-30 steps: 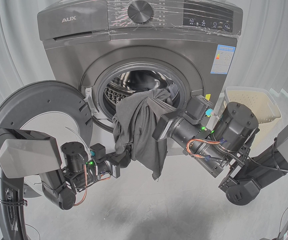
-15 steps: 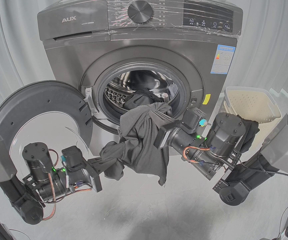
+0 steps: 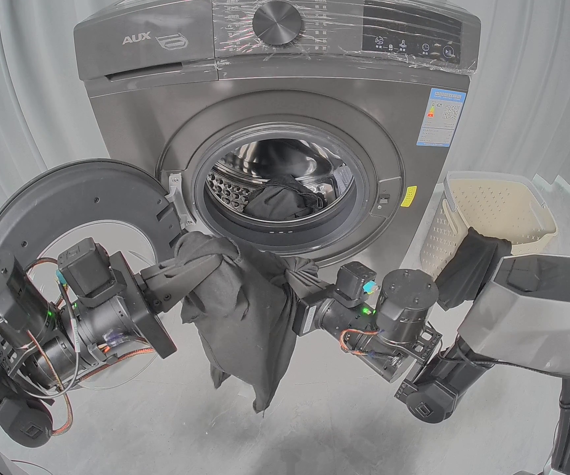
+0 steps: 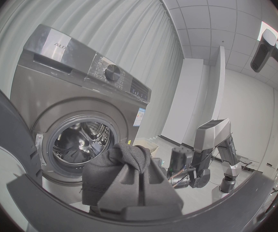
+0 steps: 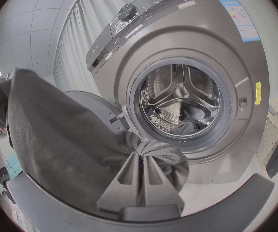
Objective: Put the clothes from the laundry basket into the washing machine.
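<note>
The left hand [image 3: 169,272] and the right hand [image 3: 304,284] are each clamped shut on an upper corner of one dark grey garment [image 3: 245,311]. It hangs spread between them, in front of and below the drum opening [image 3: 278,166] of the washing machine [image 3: 153,113], with its tail dangling toward the floor. To load it well, the hands should probably rise together above the lower rim and draw closer so the fabric bunches. They should then reach deep inside before letting go, or the tail may snag or spill out. A dark bundle [image 3: 278,200] lies in the drum, and another dark piece [image 3: 469,265] drapes over the laundry basket [image 3: 529,192].
</note>
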Controlling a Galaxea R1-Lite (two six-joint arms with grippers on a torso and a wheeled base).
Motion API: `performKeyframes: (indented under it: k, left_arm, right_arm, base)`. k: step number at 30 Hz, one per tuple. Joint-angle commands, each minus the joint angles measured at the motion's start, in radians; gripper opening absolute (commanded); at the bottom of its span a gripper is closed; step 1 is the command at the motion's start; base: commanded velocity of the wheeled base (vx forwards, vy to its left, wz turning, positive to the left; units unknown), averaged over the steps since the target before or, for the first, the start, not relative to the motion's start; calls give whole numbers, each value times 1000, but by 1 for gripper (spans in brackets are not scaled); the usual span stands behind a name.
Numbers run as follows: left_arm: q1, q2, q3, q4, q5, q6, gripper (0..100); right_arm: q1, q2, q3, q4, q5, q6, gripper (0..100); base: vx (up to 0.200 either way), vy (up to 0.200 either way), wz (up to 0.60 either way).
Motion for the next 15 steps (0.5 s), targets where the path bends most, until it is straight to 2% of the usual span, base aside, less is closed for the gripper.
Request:
performKeyframes:
  k: [1, 2, 8, 15]
  left_arm:
    - [-23, -25, -16, 0, 11, -1, 0]
    - [-27, -24, -19, 0, 17, -1, 0]
    - [-43, -9, -63, 0, 81, -1, 0]
    - [-40, 19, -95, 0, 126, -2, 0]
  right_arm:
    - [2, 27, 13, 0, 0, 1, 0]
    - [4, 27, 19, 0, 0, 1, 100]
    - [31, 18, 135, 0, 1, 1, 100]
    - [34, 13, 227, 0, 1, 0, 100]
  base:
    - [0, 0, 0]
    - [0, 0, 0]
    - [0, 0, 0]
    - [0, 0, 0]
